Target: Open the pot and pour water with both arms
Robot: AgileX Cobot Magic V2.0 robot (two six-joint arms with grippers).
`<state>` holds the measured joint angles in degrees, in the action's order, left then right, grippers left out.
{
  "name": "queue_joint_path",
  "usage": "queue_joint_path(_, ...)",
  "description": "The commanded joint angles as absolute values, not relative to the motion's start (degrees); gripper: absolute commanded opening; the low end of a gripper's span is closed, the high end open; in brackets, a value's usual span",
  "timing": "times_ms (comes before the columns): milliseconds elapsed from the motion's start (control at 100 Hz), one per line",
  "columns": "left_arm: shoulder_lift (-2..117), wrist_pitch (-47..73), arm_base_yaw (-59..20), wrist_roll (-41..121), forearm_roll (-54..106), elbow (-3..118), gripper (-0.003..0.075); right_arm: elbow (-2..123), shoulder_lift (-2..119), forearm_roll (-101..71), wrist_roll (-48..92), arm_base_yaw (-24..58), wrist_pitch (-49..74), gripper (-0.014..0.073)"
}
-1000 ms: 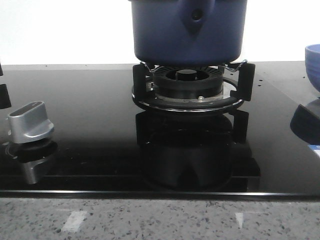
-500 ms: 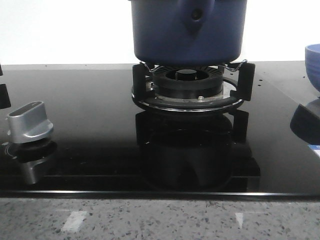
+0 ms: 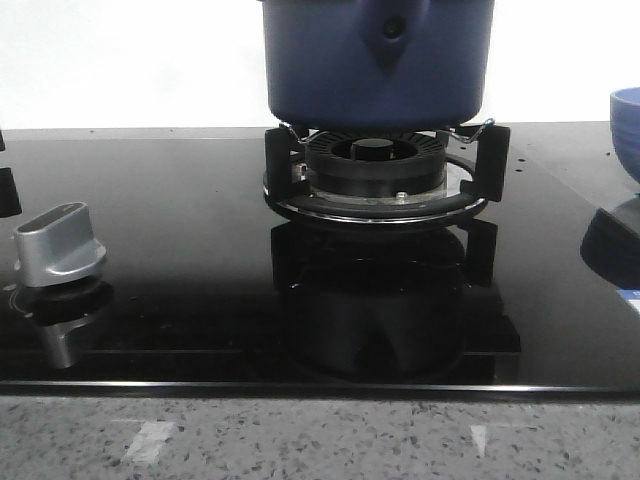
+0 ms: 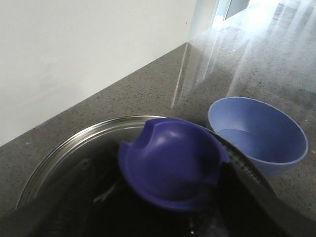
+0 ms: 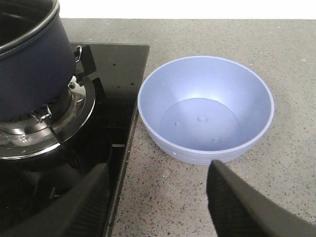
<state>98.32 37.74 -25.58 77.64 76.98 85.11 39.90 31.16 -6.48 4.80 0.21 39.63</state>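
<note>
Pot [image 3: 377,60] sits on the burner [image 3: 375,165], probably heavy and slick; its handle bracket [image 3: 391,30] is the likely hold. Left gripper [image 4: 170,217] open around the lid knob [image 4: 170,165]; right gripper [image 5: 158,197] spread apart.

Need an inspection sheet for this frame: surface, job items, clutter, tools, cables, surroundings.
Surface: glossy black glass cooktop set in a speckled grey countertop.
Job's things: dark navy pot sits on the burner grate; glass lid with a blue knob is on it, metal rim visible.
Clutter: light blue bowl on the countertop to the right of the cooktop, upright; silver control knob front left.
Tools: left tool has its fingers either side of the lid knob, contact unclear; right tool open, holding nothing, near the bowl.
Cables: nothing seen.
Surroundings: plain white wall behind the counter.
</note>
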Motion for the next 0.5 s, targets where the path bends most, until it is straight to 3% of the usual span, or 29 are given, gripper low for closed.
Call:
queue_joint_path(0,97.3,38.2,-26.0,78.1,80.0,88.4,0.0457,42.0,31.8,-6.1,5.4,0.2,35.6,0.0395)
queue_joint_path(490,98.5,41.2,-26.1,86.9,81.7,88.6,0.0456,42.0,31.8,-6.1,5.4,0.2,35.6,0.0395)
